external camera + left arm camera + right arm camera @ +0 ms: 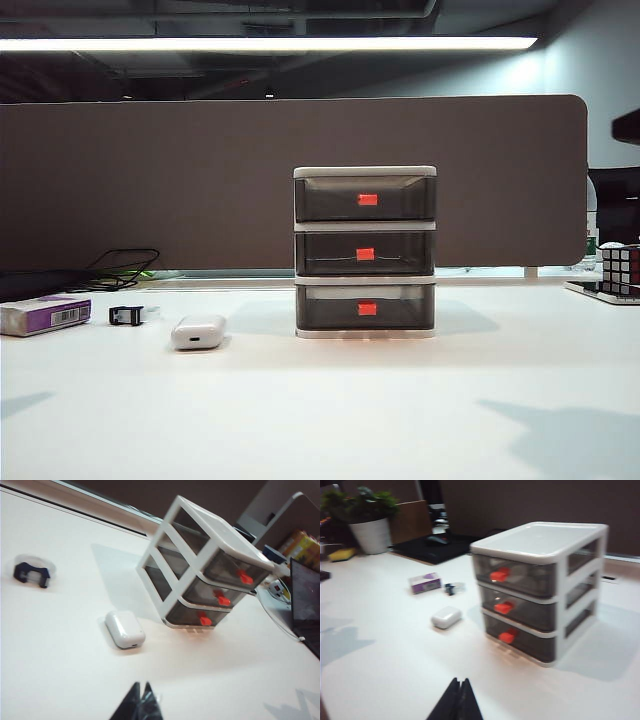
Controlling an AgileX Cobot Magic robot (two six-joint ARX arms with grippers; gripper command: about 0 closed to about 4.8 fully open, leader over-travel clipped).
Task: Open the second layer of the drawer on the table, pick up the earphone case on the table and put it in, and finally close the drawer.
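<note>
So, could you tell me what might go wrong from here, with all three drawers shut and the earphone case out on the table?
1. The drawer is small and looks light; pulling the second layer by its tiny handle could drag it along the table.
2. The three handles sit close together, so the shut right pincer might catch the wrong layer.
3. The earphone case is glossy and rounded, so it might slip from the shut left pincer once gripped.

bare table (330, 410) before drawer (365, 250), earphone case (198, 331) left
</note>
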